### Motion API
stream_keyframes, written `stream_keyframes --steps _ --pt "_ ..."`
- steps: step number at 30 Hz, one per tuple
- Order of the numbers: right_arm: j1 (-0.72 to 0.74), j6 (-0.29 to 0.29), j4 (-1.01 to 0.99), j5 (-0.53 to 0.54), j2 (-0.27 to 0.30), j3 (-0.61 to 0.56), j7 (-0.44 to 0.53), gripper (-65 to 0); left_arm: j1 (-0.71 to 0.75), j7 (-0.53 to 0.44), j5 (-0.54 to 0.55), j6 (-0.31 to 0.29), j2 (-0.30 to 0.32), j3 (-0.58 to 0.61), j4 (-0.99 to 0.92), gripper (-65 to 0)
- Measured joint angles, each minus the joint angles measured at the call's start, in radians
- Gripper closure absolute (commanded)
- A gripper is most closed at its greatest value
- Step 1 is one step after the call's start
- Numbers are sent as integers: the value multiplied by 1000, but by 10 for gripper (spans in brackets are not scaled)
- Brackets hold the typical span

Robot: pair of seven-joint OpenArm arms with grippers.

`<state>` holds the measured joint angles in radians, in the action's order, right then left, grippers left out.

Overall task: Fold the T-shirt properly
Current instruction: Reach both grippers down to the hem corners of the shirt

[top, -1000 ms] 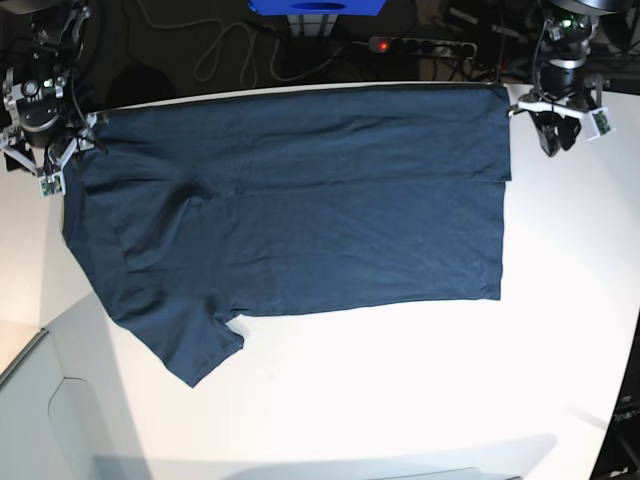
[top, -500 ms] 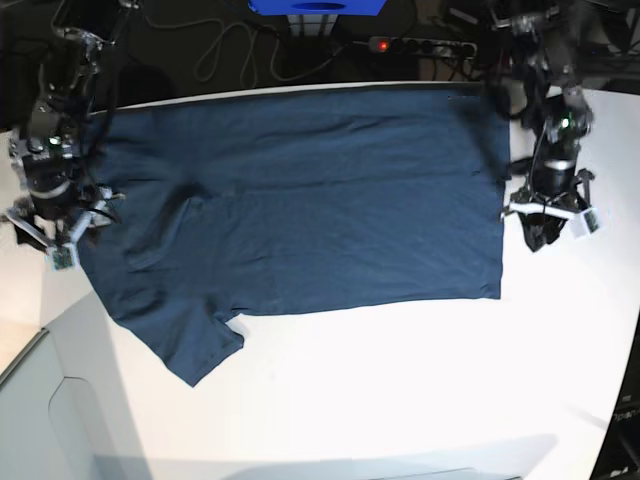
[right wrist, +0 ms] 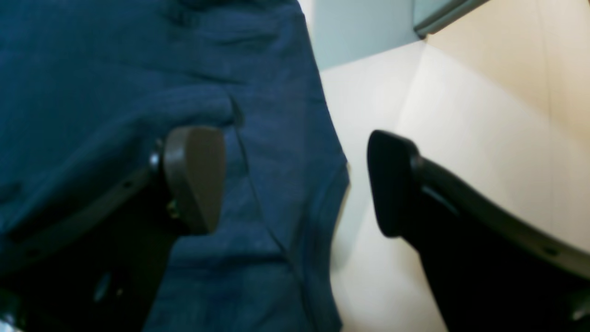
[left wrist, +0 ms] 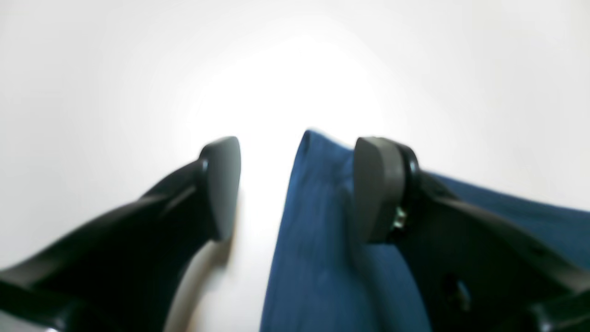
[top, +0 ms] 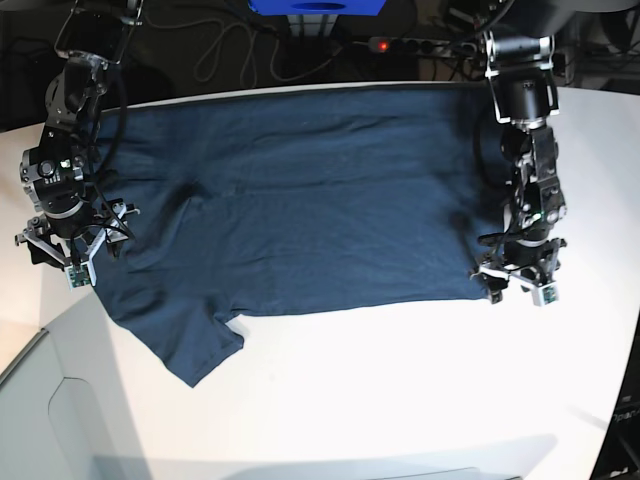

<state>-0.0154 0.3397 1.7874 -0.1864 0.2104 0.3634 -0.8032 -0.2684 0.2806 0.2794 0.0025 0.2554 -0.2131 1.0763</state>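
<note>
Navy T-shirt flat; left gripper & right gripper spread wide, straddling its edges.

T-shirt hem: blurred, cut off at bottom edge.
Left claw base: out of frame.

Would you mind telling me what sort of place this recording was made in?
Most likely a robotics lab or test bench: a plain white table holds only the T-shirt, and behind its far edge a power strip and loose cables lie on a dark floor.
</note>
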Motion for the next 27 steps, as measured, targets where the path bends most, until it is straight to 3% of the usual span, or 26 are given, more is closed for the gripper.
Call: stream_keyframes --steps 12,16,20,25,27 --pt "31 0 -11 -1 2 6 -4 -460 -91 -74 -7 1 0 110 -184 -360" --pt "69 0 -16 -1 3 6 -1 -463 -92 -77 -7 0 -1 135 -185 -247" --pt "152 0 -150 0 0 4 -2 -465 -92 -73 -7 -3 0 127 -186 -117" --pt "320 0 -389 0 2 2 -3 -466 -89 -68 -6 -4 -3 127 -178 -18" --pt "393 0 -489 1 3 2 46 -466 -88 -68 -6 -3 -3 127 -176 0"
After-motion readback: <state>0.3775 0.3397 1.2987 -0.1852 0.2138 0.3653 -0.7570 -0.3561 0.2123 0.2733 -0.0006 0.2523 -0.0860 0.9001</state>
